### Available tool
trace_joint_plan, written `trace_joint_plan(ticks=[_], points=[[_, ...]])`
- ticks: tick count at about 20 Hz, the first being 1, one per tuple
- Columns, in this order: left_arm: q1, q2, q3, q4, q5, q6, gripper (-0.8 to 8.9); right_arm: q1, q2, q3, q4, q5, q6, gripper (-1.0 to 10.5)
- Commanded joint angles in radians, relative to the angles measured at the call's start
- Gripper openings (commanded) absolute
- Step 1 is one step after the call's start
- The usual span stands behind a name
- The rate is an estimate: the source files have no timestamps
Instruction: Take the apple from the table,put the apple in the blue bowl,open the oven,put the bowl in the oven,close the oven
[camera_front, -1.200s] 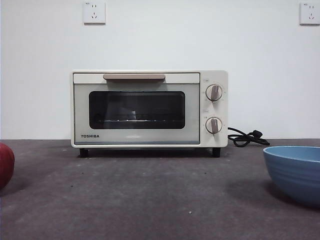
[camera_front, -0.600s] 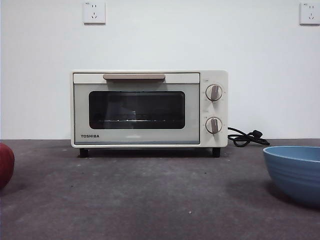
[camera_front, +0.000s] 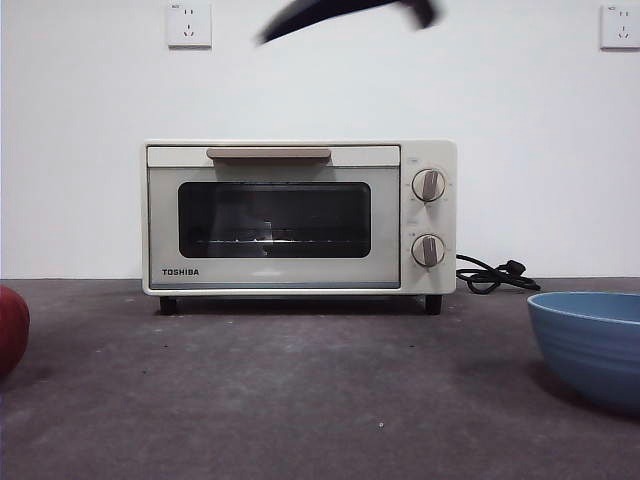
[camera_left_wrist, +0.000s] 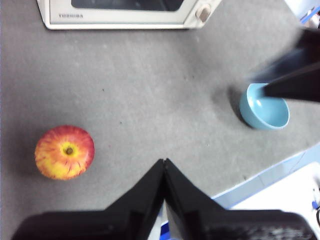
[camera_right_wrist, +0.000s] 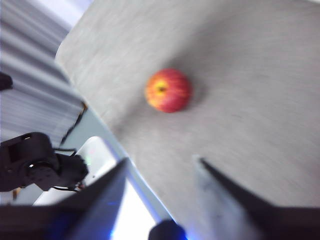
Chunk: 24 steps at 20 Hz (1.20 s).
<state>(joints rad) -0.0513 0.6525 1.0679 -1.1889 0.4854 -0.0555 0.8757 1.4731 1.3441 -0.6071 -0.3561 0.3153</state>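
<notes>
The red-and-yellow apple (camera_left_wrist: 64, 152) lies on the dark grey table (camera_front: 300, 390); only its edge shows at the far left in the front view (camera_front: 10, 330). The blue bowl (camera_front: 590, 345) stands empty at the right (camera_left_wrist: 264, 106). At the back is the cream oven (camera_front: 290, 215) with its door closed. My left gripper (camera_left_wrist: 164, 160) hangs shut and empty near the table's front edge, beside the apple. My right gripper (camera_right_wrist: 161, 160) is open, high above the table, with the apple (camera_right_wrist: 168, 90) ahead of its jaws. A dark, blurred arm (camera_front: 340, 15) crosses the top of the front view.
A black cord (camera_front: 490, 275) lies to the right of the oven. Two wall sockets (camera_front: 188, 25) sit high on the white wall. The table's front edge (camera_left_wrist: 280, 175) borders a white and blue area. The right arm (camera_left_wrist: 295, 75) shows blurred above the bowl.
A dark arm has come into the top of the front view, where none showed before. Apple, bowl and oven have not moved.
</notes>
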Motion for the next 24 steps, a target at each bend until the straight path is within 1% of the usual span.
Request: trace_joint_plan(ticks=[1,3,5,7,10,12,15,17,24], points=[[-0.003,-0.003,0.003,-0.023,0.001,0.043,-0.05,0.056,0.129,0.128,0.004,0.055,-0.012,6.1],[-0.003,-0.003,0.003,-0.051,-0.030,0.064,-0.05,0.093,0.227,0.241,-0.006,0.116,-0.056,7.3],[-0.003,-0.003,0.003,-0.080,-0.097,0.079,-0.05,0.119,0.315,0.342,-0.025,0.156,-0.116,8.1],[-0.003,-0.003,0.003,-0.111,-0.127,0.085,-0.05,0.134,0.391,0.423,-0.045,0.186,-0.159,8.6],[-0.003,-0.005,0.003,-0.126,-0.122,0.081,-0.05,0.144,0.491,0.514,-0.085,0.186,-0.201,8.6],[-0.003,-0.005,0.003,-0.127,-0.120,0.075,-0.05,0.146,0.545,0.543,-0.090,0.194,-0.235,8.6],[-0.003,-0.004,0.003,-0.127,-0.120,0.060,-0.05,0.149,0.614,0.561,-0.093,0.219,-0.241,8.6],[-0.003,-0.004,0.003,-0.127,-0.119,0.054,-0.05,0.151,0.656,0.561,-0.072,0.220,-0.242,8.6],[-0.003,-0.004,0.003,-0.127,-0.119,0.039,-0.05,0.195,0.751,0.560,0.055,0.230,-0.248,8.6]])
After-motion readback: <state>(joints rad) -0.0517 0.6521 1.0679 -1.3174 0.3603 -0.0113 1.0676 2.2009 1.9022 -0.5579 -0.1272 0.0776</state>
